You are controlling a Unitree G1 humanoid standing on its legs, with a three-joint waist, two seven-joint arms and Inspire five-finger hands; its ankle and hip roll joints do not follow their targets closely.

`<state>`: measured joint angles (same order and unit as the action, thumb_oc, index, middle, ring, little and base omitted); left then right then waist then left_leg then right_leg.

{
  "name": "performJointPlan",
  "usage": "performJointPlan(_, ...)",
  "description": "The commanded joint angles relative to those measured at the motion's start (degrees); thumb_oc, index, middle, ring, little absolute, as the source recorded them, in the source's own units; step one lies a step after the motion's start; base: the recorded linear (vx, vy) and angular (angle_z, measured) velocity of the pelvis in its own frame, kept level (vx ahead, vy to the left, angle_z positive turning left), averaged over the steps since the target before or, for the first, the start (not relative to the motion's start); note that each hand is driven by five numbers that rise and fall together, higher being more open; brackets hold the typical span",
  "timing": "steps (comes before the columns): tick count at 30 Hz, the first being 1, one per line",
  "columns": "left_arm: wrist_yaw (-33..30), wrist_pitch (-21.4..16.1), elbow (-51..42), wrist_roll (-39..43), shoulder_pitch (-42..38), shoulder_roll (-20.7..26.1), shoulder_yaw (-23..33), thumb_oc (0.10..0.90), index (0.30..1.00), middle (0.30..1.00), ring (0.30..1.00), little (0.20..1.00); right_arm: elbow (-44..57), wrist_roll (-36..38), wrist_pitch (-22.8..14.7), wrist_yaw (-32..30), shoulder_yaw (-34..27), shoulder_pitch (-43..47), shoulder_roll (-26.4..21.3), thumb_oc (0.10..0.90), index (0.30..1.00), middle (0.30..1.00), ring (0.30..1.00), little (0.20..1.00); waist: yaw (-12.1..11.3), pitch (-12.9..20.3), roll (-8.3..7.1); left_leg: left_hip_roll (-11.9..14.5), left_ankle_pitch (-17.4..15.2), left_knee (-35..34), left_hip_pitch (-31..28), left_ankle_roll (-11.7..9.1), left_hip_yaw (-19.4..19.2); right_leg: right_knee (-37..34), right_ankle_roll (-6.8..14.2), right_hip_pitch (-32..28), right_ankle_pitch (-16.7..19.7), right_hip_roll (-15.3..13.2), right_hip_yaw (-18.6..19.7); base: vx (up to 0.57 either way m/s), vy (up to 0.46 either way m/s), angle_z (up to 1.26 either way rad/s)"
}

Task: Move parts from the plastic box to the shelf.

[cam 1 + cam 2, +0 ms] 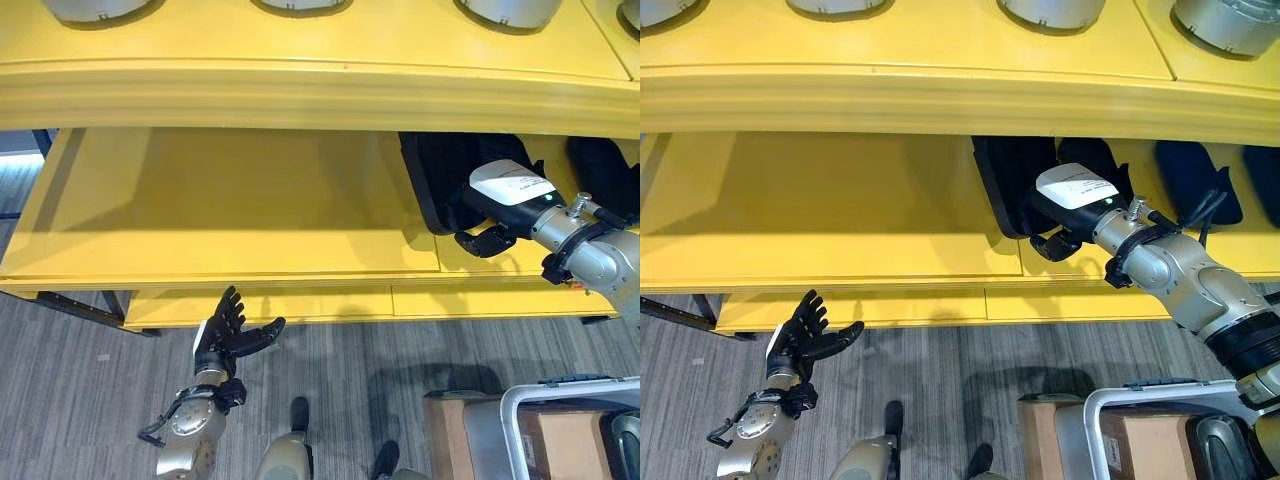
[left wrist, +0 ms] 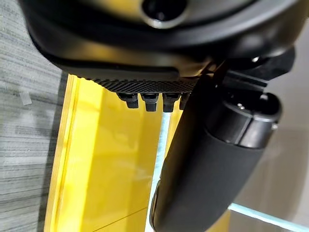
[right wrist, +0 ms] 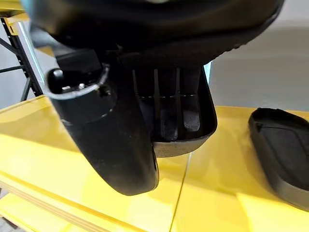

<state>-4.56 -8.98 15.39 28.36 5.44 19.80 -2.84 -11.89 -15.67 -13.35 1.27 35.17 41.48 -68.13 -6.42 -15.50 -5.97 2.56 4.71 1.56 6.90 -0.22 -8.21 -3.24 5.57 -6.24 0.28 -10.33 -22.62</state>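
Note:
My right hand (image 1: pixel 510 195) reaches onto the yellow shelf (image 1: pixel 250 200) at its right part. It is shut on a black moulded part (image 1: pixel 438 180) that stands tilted towards the shelf's back. In the right wrist view the fingers (image 3: pixel 169 116) lie in the part's hollow face (image 3: pixel 205 128), and the thumb (image 3: pixel 120 145) curls in front of it. My left hand (image 1: pixel 225 335) hangs open below the shelf's front edge, over the floor, holding nothing. The light-rimmed plastic box (image 1: pixel 560 425) sits on the floor at the lower right.
More black parts (image 1: pixel 1190 175) rest on the shelf to the right of the held one; one lies flat (image 3: pixel 285 154). Grey round containers (image 1: pixel 1050 12) stand on the upper shelf. The shelf's left half is bare yellow. A cardboard box (image 1: pixel 1040 430) stands beside the plastic box.

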Motion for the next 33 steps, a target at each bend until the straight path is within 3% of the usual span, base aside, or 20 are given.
performJointPlan(1, -0.5, -5.3, -5.4, -1.9, 0.9, 5.3, -0.8, 0.9, 1.0, 1.0, 1.0, 1.0, -1.3, 0.9, -0.6, -5.6, -5.3, 7.1, 0.4, 0.4, 0.3, 0.3, 0.3, 0.3, -0.9, 7.4, -4.47, 3.1, -7.4, 8.7, 5.4, -2.2, 0.0, 8.5, 5.9, 0.0, 0.7, -7.5, 2.1, 0.04, 0.123, -0.07)
performJointPlan(3, -0.5, -5.3, -4.9, -2.6, -0.4, 6.4, -1.5, 0.9, 1.0, 1.0, 1.0, 1.0, -1.2, 0.9, -0.5, -5.5, -5.7, 6.6, 0.8, 0.4, 0.3, 0.3, 0.3, 0.3, -0.2, 6.4, -4.19, 2.2, -8.4, 9.4, 5.0, -1.0, 0.8, 15.8, 5.8, 3.6, 3.8, -8.1, 4.2, 0.01, 0.172, -0.03)
performJointPlan(4, -0.4, -5.4, -4.6, -2.8, -1.9, 7.8, -2.0, 0.9, 1.0, 1.0, 1.0, 1.0, -1.5, 1.1, -0.3, -5.4, -5.1, 8.0, 0.6, 0.4, 0.3, 0.3, 0.3, 0.3, 0.9, 5.1, -2.98, 1.8, -8.0, 8.9, 4.6, -0.3, 1.8, 22.4, 5.2, 8.0, 4.2, -7.2, 6.8, -0.02, 0.189, 0.14)
performJointPlan(5, -0.4, -5.6, -4.4, -2.8, -2.7, 8.3, -2.4, 0.9, 1.0, 1.0, 1.0, 1.0, -1.9, 1.4, -0.3, -5.5, -4.6, 9.0, 0.7, 0.4, 0.3, 0.3, 0.3, 0.3, 1.4, 4.6, -2.28, 1.8, -7.9, 8.4, 4.2, -0.1, 2.3, 24.1, 4.9, 9.8, 3.6, -6.6, 7.8, -0.03, 0.135, 0.23)
performJointPlan(7, -0.5, -5.7, -4.4, -2.9, -3.2, 8.7, -2.3, 0.9, 1.0, 1.0, 1.0, 1.0, -2.4, 1.4, 0.0, -5.9, -4.3, 10.1, 0.6, 0.4, 0.3, 0.3, 0.3, 0.3, 1.6, 4.3, -1.71, 2.0, -8.3, 8.2, 3.8, -0.2, 2.2, 23.2, 4.5, 10.5, 3.4, -7.7, 7.2, 0.04, 0.002, 0.25)
performJointPlan(9, -0.7, -6.0, -4.8, -2.4, -3.4, 8.9, -1.6, 0.9, 1.0, 1.0, 1.0, 1.0, -3.4, 1.4, 0.0, -6.2, -3.3, 11.9, 0.4, 0.4, 0.3, 0.3, 0.3, 0.3, 1.1, 4.1, -1.3, 3.1, -8.8, 8.4, 3.1, -1.2, 2.2, 17.4, 4.2, 9.7, 4.0, -11.3, 4.2, 0.12, -0.173, 0.06)
performJointPlan(10, -1.4, -6.2, -4.6, -1.4, -3.1, 8.7, -0.9, 0.9, 1.0, 1.0, 1.0, 1.0, -4.2, 0.5, 0.2, -6.6, -2.2, 14.0, 1.3, 0.4, 0.3, 0.3, 0.3, 0.3, 0.1, 3.4, -1.46, 5.4, -10.4, 9.7, 2.2, -2.9, 2.1, 11.0, 6.1, 9.5, 6.7, -15.3, 1.4, 0.07, -0.308, -0.17)
performJointPlan(11, -1.7, -6.2, -4.6, -0.9, -2.8, 8.3, -0.2, 0.9, 1.0, 1.0, 1.0, 1.0, -4.1, 0.1, 0.2, -6.5, -1.8, 14.7, 1.4, 0.4, 0.3, 0.3, 0.3, 0.3, -0.2, 2.7, -2.19, 5.7, -10.0, 10.9, 2.3, -3.2, 1.6, 8.4, 6.1, 9.1, 8.8, -15.8, -0.1, 0.04, -0.309, -0.32)
performJointPlan(15, -1.1, -6.2, -4.2, -1.8, -2.2, 7.6, -0.6, 0.9, 1.0, 1.0, 1.0, 1.0, -4.1, 0.0, 0.5, -6.1, -3.5, 11.9, 1.0, 0.4, 0.3, 0.3, 0.3, 0.3, 0.5, 3.6, -4.3, 5.7, -8.5, 10.1, 2.7, -4.5, 2.7, 5.8, 7.6, 7.2, 9.0, -13.3, 3.6, 0.01, -0.159, 0.09)
performJointPlan(16, -0.2, -6.1, -4.8, -1.6, -1.0, 7.5, -0.2, 0.9, 1.0, 1.0, 1.0, 1.0, -4.1, 0.4, 0.2, -5.5, -2.8, 12.5, 0.1, 0.4, 0.3, 0.3, 0.3, 0.3, 0.3, 4.7, -4.42, 7.1, -7.7, 9.0, 2.0, -5.8, 3.1, 5.7, 7.5, 6.3, 7.2, -11.8, 2.6, 0.06, -0.221, 0.56)
performJointPlan(17, -0.2, -6.1, -4.8, -1.6, -1.0, 7.5, -0.2, 0.9, 1.0, 1.0, 1.0, 1.0, -4.2, 0.5, 0.2, -5.5, -2.7, 12.6, 0.1, 0.4, 0.3, 0.3, 0.3, 0.3, 0.4, 4.8, -4.48, 7.0, -7.5, 8.8, 2.2, -5.7, 3.2, 5.6, 7.5, 6.4, 7.3, -11.9, 2.5, 0.07, -0.204, 0.25)
performJointPlan(22, 0.7, -5.6, -5.7, -1.5, 0.8, 6.4, -0.3, 0.9, 1.0, 1.0, 1.0, 1.0, -3.8, 2.9, -0.5, -4.9, -1.0, 14.2, 0.5, 0.4, 0.3, 0.3, 0.3, 0.3, 0.9, 6.3, -3.53, 10.3, -4.9, 5.5, 1.0, -7.7, 5.3, 5.3, 5.7, 3.9, 1.9, -7.5, 1.5, 0.02, -0.169, 0.02)
performJointPlan(33, 0.9, -5.2, -5.9, -1.1, 2.0, 5.0, -0.3, 0.9, 1.0, 1.0, 1.0, 1.0, -4.2, 2.7, -0.9, -5.0, 0.1, 14.8, 1.8, 0.4, 0.3, 0.3, 0.3, 0.3, 1.0, 6.7, -1.55, 12.2, -4.3, 4.6, -1.0, -8.2, 5.9, 7.3, 4.0, 2.8, -1.5, -5.3, 1.8, 0.01, -0.068, 0.0)
